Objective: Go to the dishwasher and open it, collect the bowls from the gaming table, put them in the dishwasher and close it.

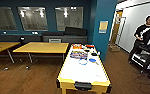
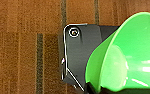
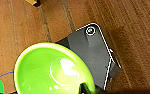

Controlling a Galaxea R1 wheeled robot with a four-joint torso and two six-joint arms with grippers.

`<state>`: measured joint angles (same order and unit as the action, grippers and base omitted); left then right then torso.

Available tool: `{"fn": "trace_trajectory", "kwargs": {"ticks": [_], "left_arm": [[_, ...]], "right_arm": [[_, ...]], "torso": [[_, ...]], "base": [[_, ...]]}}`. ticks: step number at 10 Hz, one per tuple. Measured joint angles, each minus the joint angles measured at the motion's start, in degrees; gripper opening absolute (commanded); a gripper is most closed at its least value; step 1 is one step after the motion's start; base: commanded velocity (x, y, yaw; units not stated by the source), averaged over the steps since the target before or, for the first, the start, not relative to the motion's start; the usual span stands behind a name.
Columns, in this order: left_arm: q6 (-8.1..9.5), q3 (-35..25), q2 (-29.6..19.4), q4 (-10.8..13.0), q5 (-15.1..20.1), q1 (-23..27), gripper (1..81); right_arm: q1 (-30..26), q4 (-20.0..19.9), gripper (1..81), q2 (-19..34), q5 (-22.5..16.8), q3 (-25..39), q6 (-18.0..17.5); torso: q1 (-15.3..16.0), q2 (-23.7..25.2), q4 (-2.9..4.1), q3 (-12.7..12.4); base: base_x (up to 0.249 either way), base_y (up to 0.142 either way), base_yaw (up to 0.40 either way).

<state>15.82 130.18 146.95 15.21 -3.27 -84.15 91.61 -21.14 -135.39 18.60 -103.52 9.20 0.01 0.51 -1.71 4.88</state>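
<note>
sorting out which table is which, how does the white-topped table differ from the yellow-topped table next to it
The white-topped table has a white surface with a pale yellow edge; the yellow-topped table is yellow all over. The white-topped table is a deep box; the yellow-topped table is a thin slab on slim legs. Both are rectangular, on wooden floor.

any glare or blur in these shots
Head view: soft throughout, ceiling lights mirrored in the dark wall windows, the person smeared. Left wrist view: bright streaks on the green bowl, its rim blurred. Right wrist view: a white hotspot inside the green bowl; the wooden floor unevenly lit.
</note>
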Motion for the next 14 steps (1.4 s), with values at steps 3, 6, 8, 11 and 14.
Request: {"fn": "trace_trajectory", "kwargs": {"ticks": [3, 6, 8, 11, 14], "left_arm": [[-0.01, 0.02, 0.00, 0.02, -0.09, 0.44, 1.0], [-0.04, -0.02, -0.17, 0.05, -0.59, -1.79, 1.0], [-0.10, -0.06, -0.30, 0.07, -2.27, -0.39, 1.0], [-0.15, 0.00, 0.00, 1.27, -1.30, -0.93, 1.0], [-0.12, 0.00, 0.41, 1.27, -1.52, -0.33, 1.0]], "right_arm": [[-0.84, 0.02, 1.0, -0.44, -0.44, -0.20, 0.00], [0.91, 0.20, 1.0, -0.45, -1.51, -0.33, 0.02], [-1.16, 0.20, 1.0, -0.41, -0.61, -0.41, 0.02], [-0.62, 0.20, 1.0, -0.35, -1.27, -0.50, 0.00], [-0.21, 0.24, 1.0, -1.30, -1.57, -2.02, 0.02]], "torso": [[0.11, -0.06, 0.00, 0.02], [-0.06, 0.07, 0.00, -0.02], [-0.03, 0.07, 0.00, -0.02], [-0.01, 0.07, 0.00, -0.02], [0.00, 0.07, 0.00, -0.02]], "base": [[-0.058, 0.000, 0.000], [0.000, 0.000, -0.260], [0.000, 0.000, -0.400], [0.000, 0.000, -0.400], [0.000, 0.000, -0.400]]}}
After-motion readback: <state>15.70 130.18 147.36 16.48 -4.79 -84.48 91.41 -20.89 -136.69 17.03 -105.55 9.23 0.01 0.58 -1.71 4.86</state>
